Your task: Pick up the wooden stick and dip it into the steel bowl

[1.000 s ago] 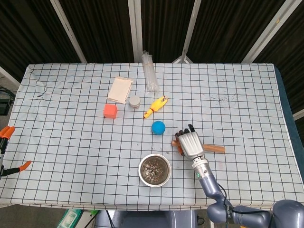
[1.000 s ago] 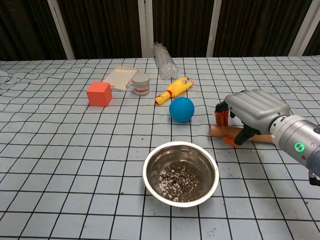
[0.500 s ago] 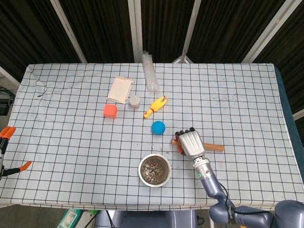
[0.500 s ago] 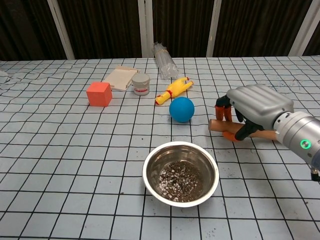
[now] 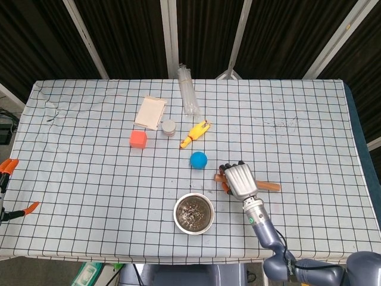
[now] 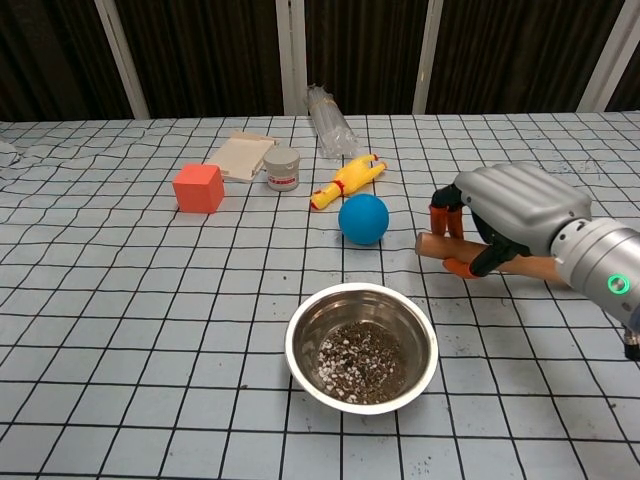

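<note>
right hand (image 6: 505,215) wrapped over the wooden stick (image 6: 436,245), fingers curled down around it and thumb under the near side; stick looks held, lying roughly level, its left end poking out toward the blue ball (image 6: 362,219), its right end showing past the wrist in the head view (image 5: 271,186). whether it is clear of the table (image 6: 130,300) or only just lifted, cannot tell for sure; chest view suggests slightly raised. left hand visible only at the left edge of the head view. stick reads as a short rigid dowel, light, smooth, probably a bit slick against hard fingertips (image 6: 441,220); no fragility concern. hold is around the middle, which balances it but leaves little length free at the left end for dipping; a tilt of the wrist will likely be needed so the free end goes down first. steel bowl (image 6: 361,343) sits near and left of the hand, upright, well apart from the stick, holding a shallow layer of dark and pale grit or grains over the bottom; walls bare and shiny. bowl looks light, may skid if the stick pushes its rim. small white jar (image 6: 282,168) with lid sits far left, beside a flat tan box (image 6: 240,154); contents not visible.
</note>
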Controlling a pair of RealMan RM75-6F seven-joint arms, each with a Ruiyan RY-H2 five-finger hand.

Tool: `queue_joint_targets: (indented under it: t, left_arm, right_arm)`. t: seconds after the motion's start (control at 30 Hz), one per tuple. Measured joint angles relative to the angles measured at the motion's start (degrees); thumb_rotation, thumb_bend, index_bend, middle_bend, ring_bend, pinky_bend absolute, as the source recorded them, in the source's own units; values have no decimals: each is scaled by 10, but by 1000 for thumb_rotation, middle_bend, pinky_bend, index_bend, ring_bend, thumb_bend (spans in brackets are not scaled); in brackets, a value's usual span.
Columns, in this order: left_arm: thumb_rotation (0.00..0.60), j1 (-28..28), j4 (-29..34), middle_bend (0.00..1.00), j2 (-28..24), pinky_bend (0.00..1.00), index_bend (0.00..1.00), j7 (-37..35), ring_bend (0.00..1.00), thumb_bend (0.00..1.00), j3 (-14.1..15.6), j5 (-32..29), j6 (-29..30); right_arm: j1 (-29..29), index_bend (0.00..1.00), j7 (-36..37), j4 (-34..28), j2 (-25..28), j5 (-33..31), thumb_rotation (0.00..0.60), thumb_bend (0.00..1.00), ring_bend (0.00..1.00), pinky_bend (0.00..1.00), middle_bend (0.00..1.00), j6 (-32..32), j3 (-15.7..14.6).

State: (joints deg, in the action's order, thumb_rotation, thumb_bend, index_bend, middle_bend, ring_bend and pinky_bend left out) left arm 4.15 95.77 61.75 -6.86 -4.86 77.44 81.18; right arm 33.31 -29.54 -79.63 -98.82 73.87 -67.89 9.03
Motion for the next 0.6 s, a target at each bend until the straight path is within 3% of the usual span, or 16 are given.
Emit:
queue_joint_targets:
  t: [0.33,0.6]
  left_arm:
    - [600,-1,6,0,5,0,0,17,0,63,0,-2,4]
    - [600,-1,9,0,6,0,0,17,0,63,0,-3,2]
  right_arm:
    - [-6,855,44,-37,36,26,600,416,663,561,618,-10,0]
    - [-7,858,136,-73,67,42,600,416,683,588,627,-7,9]
